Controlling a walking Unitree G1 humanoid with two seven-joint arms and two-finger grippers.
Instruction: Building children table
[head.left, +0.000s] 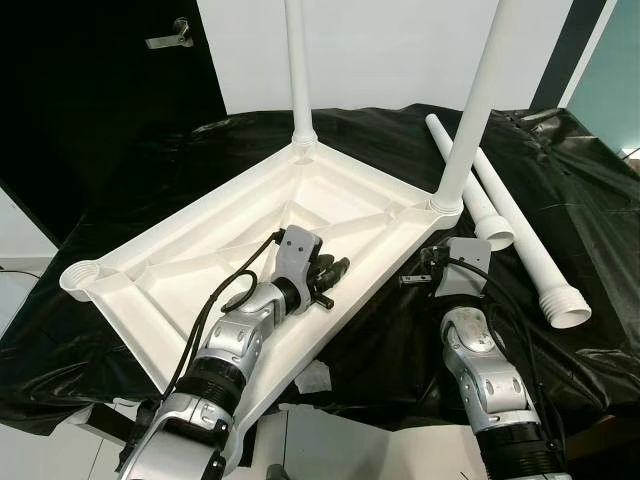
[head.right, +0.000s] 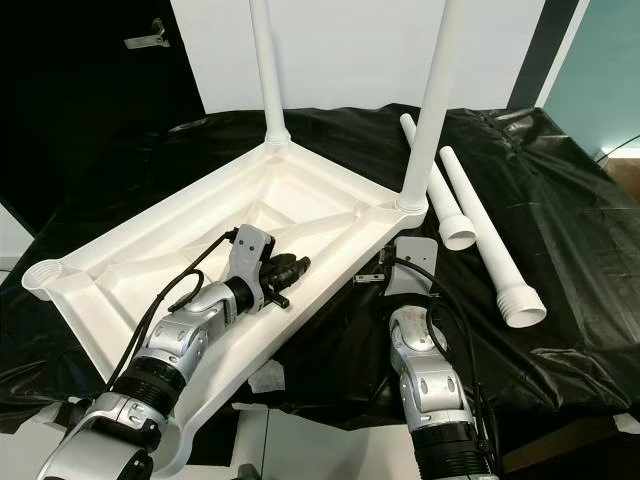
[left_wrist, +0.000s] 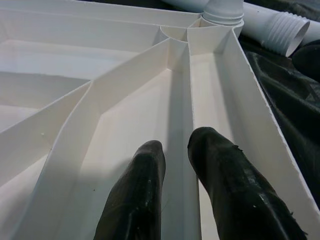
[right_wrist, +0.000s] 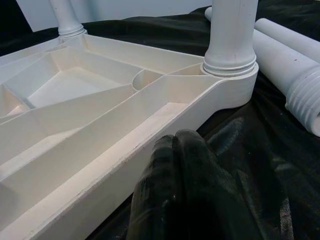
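The white table top (head.left: 200, 235) lies upside down on a black cloth. Two white legs stand upright in its sockets, one at the far corner (head.left: 298, 60) and one at the right corner (head.left: 478, 100). The socket at the left corner (head.left: 82, 275) is empty. Two loose legs (head.left: 528, 245) lie on the cloth to the right. My left gripper (head.left: 332, 272) rests inside the ribbed underside, its fingers (left_wrist: 145, 175) a little apart over a rib, open. My right gripper (right_wrist: 172, 150) is shut and empty, just outside the rim near the right-corner leg (right_wrist: 230, 30).
The black cloth (head.left: 580, 180) covers the work surface and hangs over its front edge. A scrap of white paper (head.left: 315, 378) lies under the table top's near rim. A black door with a handle (head.left: 170, 38) stands at the back left.
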